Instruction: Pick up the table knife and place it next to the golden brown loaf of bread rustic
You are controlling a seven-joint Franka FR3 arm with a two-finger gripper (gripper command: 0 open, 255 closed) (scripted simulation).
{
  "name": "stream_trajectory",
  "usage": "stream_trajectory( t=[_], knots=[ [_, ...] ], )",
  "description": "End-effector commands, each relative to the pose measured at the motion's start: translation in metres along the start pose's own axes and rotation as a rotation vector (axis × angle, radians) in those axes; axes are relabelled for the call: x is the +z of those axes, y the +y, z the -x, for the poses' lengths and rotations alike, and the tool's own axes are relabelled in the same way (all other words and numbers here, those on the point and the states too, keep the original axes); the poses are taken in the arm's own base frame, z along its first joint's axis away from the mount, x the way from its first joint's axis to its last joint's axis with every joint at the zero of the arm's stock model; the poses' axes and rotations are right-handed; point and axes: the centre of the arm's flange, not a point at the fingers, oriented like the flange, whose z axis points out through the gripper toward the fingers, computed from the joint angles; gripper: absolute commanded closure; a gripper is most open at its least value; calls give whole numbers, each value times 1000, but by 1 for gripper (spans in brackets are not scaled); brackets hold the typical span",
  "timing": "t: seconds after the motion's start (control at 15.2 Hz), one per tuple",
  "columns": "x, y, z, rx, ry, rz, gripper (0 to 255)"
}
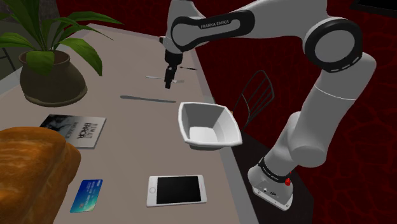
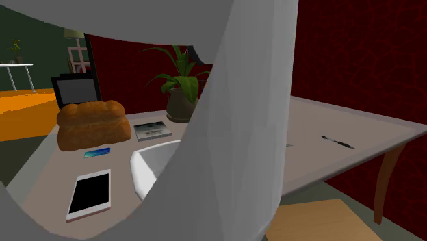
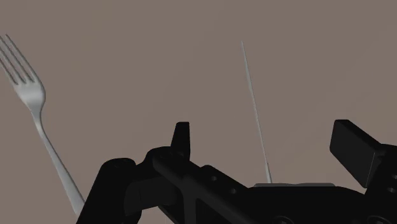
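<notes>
The loaf [image 1: 32,172] is sitting at the shoulder view's lower left. The knife [image 1: 147,98] is lying flat on the table [image 1: 127,159], well apart from it. Just beyond the knife, the gripper [image 1: 168,85] is hovering beside a fork [image 3: 38,121], fingers [image 3: 182,137] spread, clasping nothing. A bowl [image 1: 207,127] is resting rightward.
</notes>
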Motion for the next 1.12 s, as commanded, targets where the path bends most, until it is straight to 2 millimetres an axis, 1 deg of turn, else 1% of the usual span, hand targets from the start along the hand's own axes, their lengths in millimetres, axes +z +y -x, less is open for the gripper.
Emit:
stream_trajectory(
  t=[0.0,0.46,0.53,1.06],
  knots=[
    [9,-5,-21,-49,8,-3,0],
    [44,-32,-98,-214,33,-14,0],
    [46,-35,-103,-226,35,-15,0],
    [86,-35,-104,-226,35,-14,0]
  ],
)
